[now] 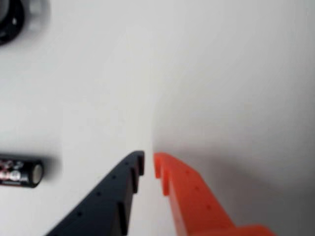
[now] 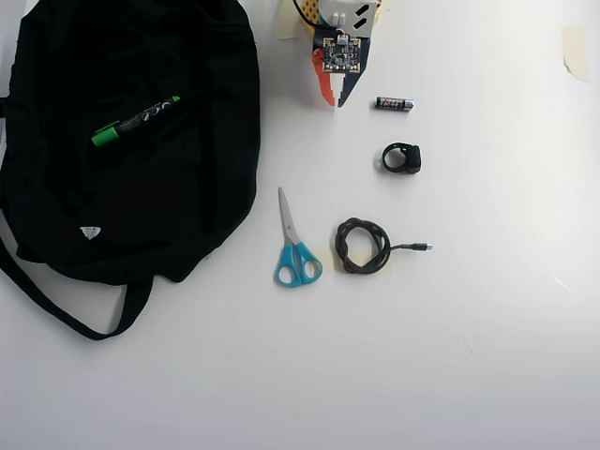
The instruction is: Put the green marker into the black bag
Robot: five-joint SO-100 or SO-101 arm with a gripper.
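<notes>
Gripper [image 2: 334, 103]: right of the black bag [image 2: 187, 206] in overhead view, pointing down-frame, fingers nearly together, holding nothing. Green marker [image 2: 136, 121]: lying on the black bag's upper fabric.

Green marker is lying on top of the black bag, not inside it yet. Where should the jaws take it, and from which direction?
Grip the green marker mid-barrel, on the black printed section, coming straight down from above. It lies flat and diagonal on the black bag, so turn the jaws across its long axis. The gripper looks nearly shut; open it first.
</notes>
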